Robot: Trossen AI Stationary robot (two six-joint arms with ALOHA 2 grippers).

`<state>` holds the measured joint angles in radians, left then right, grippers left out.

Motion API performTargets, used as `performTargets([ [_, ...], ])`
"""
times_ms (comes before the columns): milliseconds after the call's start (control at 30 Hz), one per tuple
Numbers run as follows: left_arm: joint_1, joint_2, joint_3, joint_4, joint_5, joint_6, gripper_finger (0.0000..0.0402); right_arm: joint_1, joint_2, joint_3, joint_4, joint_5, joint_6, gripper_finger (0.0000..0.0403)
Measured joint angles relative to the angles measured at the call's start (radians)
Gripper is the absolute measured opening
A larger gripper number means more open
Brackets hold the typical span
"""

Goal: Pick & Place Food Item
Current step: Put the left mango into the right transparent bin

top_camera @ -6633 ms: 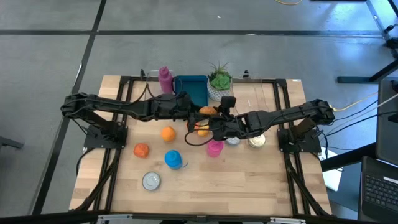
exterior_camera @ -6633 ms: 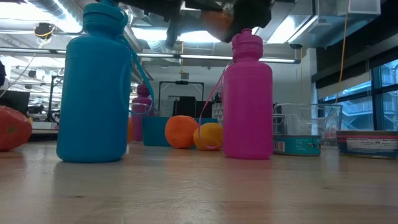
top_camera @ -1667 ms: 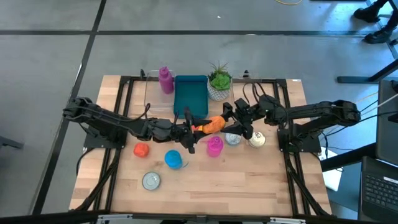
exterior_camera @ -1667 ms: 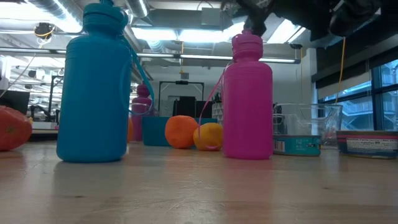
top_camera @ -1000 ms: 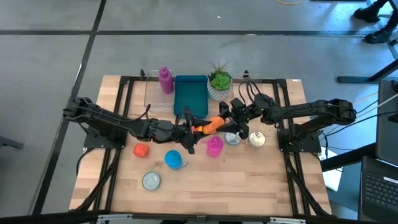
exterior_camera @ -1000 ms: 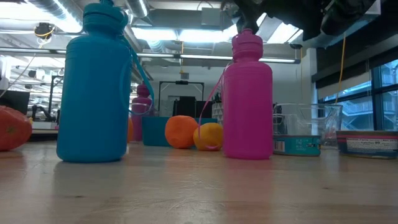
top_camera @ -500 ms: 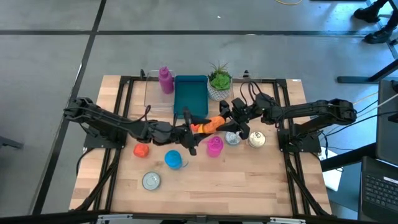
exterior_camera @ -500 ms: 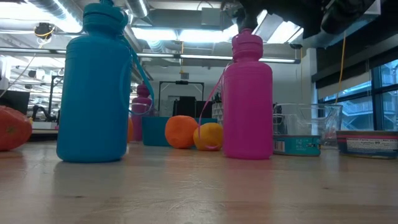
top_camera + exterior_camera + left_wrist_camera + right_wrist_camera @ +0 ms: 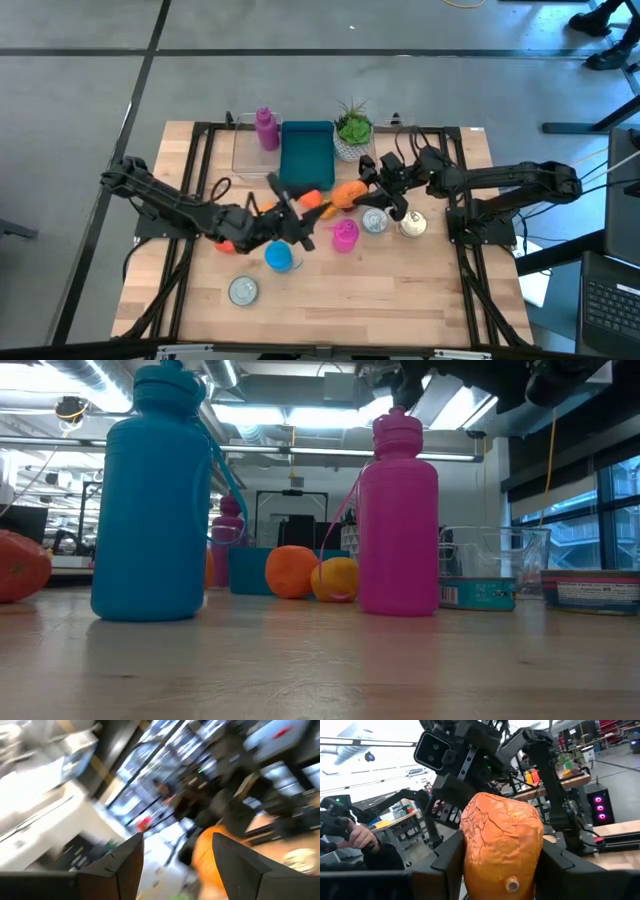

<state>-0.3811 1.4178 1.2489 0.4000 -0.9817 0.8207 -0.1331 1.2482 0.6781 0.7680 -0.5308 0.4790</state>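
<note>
The food item [image 9: 345,194] is an orange, crinkled, oblong piece held in the air over the table's middle, just near of the teal tray [image 9: 306,150]. My right gripper [image 9: 361,189] reaches in from the table's right and is shut on it; in the right wrist view the item [image 9: 502,835] fills the gap between the fingers. My left gripper [image 9: 288,208] stands to the item's left, apart from it. Its fingers are open with nothing between them [image 9: 177,840], and the item [image 9: 204,854] shows beyond them. My right gripper pinches the food item between its two fingers, on the item's two sides [image 9: 470,855] at its end toward the table's right. The fingers come nearly level from the table's right and lie along the item. The item is lifted clear of the table and sticks out past the fingertips.
Below the held item stand a pink bottle [image 9: 345,235], a blue bottle [image 9: 279,257] and two tins [image 9: 375,222] [image 9: 412,226]. A third tin [image 9: 243,290] lies toward the near left. Oranges [image 9: 292,572] rest on the table. A potted plant [image 9: 353,130] and another pink bottle [image 9: 265,128] stand at the far edge.
My left gripper has come off the food item's left end and drawn back toward the table's left, rising and turning as it went. The item stays in the air in my right gripper, which has also risen and moved a little sideways.
</note>
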Motion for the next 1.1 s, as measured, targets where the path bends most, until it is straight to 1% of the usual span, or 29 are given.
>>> performTargets([
  [67, -0.005, -0.006, 0.002, -0.004, -0.098, 0.000, 0.0220, -0.008, -0.031, 0.000, -0.055, 0.014, -0.015, 0.0169],
  [133, -0.003, -0.016, 0.001, -0.027, -0.165, -0.021, 0.0219, -0.010, -0.066, 0.000, -0.117, 0.046, -0.039, 0.0169],
  [200, -0.003, -0.040, 0.001, -0.084, -0.181, -0.071, 0.0220, -0.010, -0.109, 0.000, -0.195, 0.081, -0.074, 0.0169],
  [267, -0.003, -0.073, 0.001, -0.172, -0.157, -0.156, 0.0221, -0.010, -0.152, 0.000, -0.274, 0.120, -0.112, 0.0169],
  [367, 0.005, -0.147, 0.001, -0.364, -0.040, -0.337, 0.0221, -0.010, -0.211, -0.001, -0.384, 0.176, -0.166, 0.0169],
  [467, 0.048, -0.234, 0.001, -0.561, 0.173, -0.527, 0.0219, -0.009, -0.264, -0.001, -0.477, 0.231, -0.201, 0.0170],
  [533, 0.089, -0.285, 0.001, -0.665, 0.308, -0.611, 0.0220, -0.007, -0.290, -0.001, -0.527, 0.256, -0.212, 0.0171],
  [600, 0.126, -0.326, -0.013, -0.718, 0.392, -0.668, 0.0221, -0.007, -0.308, -0.001, -0.563, 0.281, -0.227, 0.0171],
  [667, 0.154, -0.372, -0.065, -0.709, 0.426, -0.686, 0.0221, -0.007, -0.319, -0.001, -0.599, 0.289, -0.240, 0.0169],
  [767, 0.185, -0.445, -0.180, -0.614, 0.433, -0.680, 0.0219, -0.007, -0.321, -0.001, -0.630, 0.308, -0.253, 0.0169],
  [867, 0.210, -0.526, -0.325, -0.476, 0.438, -0.678, 0.0220, -0.007, -0.321, -0.001, -0.644, 0.315, -0.259, 0.0169],
  [1100, 0.260, -0.708, -0.696, -0.130, 0.564, -0.672, 0.0219, -0.007, -0.321, -0.001, -0.665, 0.345, -0.279, 0.0169],
])
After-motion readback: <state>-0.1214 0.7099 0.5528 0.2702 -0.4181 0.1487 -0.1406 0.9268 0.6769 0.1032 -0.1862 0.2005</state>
